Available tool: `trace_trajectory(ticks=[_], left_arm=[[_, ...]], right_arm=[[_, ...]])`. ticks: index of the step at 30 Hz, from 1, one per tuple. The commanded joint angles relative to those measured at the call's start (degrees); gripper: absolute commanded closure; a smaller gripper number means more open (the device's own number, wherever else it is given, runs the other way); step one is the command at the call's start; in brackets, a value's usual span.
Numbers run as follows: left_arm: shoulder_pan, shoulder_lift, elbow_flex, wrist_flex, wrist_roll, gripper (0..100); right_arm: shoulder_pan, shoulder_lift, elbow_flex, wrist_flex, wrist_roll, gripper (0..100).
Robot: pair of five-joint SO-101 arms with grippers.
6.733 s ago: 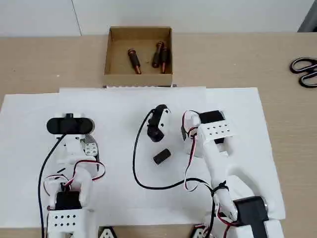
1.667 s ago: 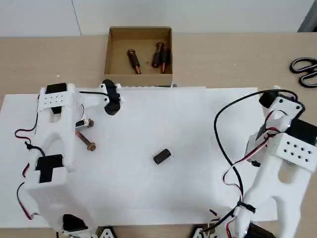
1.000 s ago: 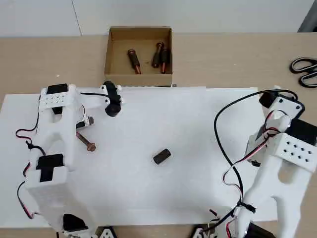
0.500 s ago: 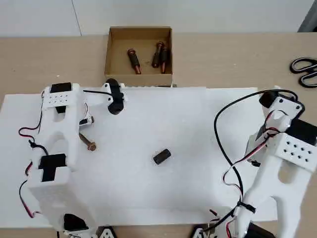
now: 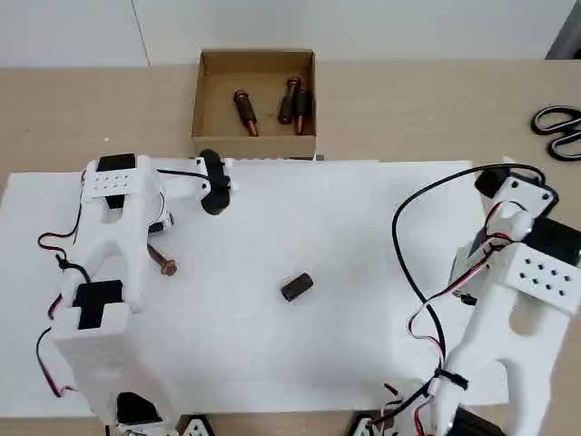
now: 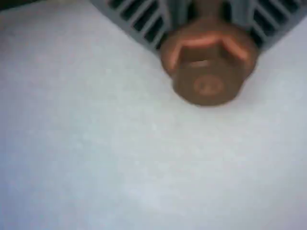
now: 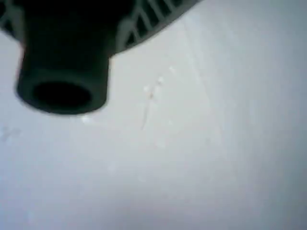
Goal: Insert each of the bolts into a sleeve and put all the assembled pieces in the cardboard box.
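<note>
While both arms are over the white sheet [image 5: 363, 218], the cardboard box [image 5: 197, 100] at its far edge holds three assembled pieces [image 5: 246, 111]. One lies alone left of centre, and two lie touching side by side near the right wall. All three are flat, with long axes roughly front-to-back. The lone one has its head at the far end.

Left gripper [image 6: 207, 12]: ribbed fingers [image 6: 139, 19] are closed on the shank of the bolt [image 6: 206, 64], hex head sticking out toward the wrist camera. In the high view that bolt pokes out from under the left arm, over the left part of the sheet. Its axis is diagonal, head toward the near edge and the sheet centre.

Right gripper [image 7: 67, 19]: clamped on the held sleeve [image 7: 62, 81], open bore facing the wrist camera.

Loose sleeve [image 5: 297, 287]: on its side mid-sheet, axis diagonal, well apart from both arms.

Scissors [image 5: 556, 132] lie on the bare table [image 5: 436, 109], far right.
</note>
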Motion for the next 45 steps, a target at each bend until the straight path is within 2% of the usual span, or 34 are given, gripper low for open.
trace_trajectory(ticks=[1,4,10,13,19,21,25,27,31,36,39,45], left_arm=[[1.6,-0.2,-1.7,-0.8,-4.0,99],[1.9,-5.4,-4.7,3.6,0.6,99],[3.3,-17.4,-6.0,14.2,2.8,99],[4.2,-23.9,-6.0,16.9,10.2,99],[4.5,-34.3,-5.9,21.8,30.3,99],[4.5,-37.2,-5.9,24.6,33.9,99],[4.1,-43.7,-5.1,27.7,35.1,99],[4.0,-47.6,-3.1,26.5,37.7,99],[4.5,-57.9,4.2,20.1,47.5,99],[6.1,-73.1,21.6,5.7,55.2,99],[6.2,-83.2,33.4,-3.2,62.3,99],[7.6,-103.2,55.0,-15.5,78.8,99]], right_arm=[[-1.7,-2.1,-0.7,0.4,-0.3,99.5],[-6.6,-2.7,-1.6,2.4,-0.6,99.5],[-14.5,-12.0,-1.7,2.9,-0.5,99.5],[-16.7,-18.2,-1.3,3.6,-0.1,99.5],[-17.5,-27.8,2.2,4.1,-0.1,99.5],[-17.5,-31.8,2.5,3.8,-0.1,99.5],[-17.6,-40.0,5.0,2.2,-0.5,99.6],[-17.7,-45.0,7.3,1.2,-0.6,99.6],[-17.7,-55.0,14.2,-5.1,-0.2,99.6],[-17.7,-63.3,23.6,-12.0,-0.4,99.6],[-18.0,-64.0,29.6,-16.9,-1.3,99.6],[-27.1,-64.4,37.9,-26.6,-6.2,99.6]])
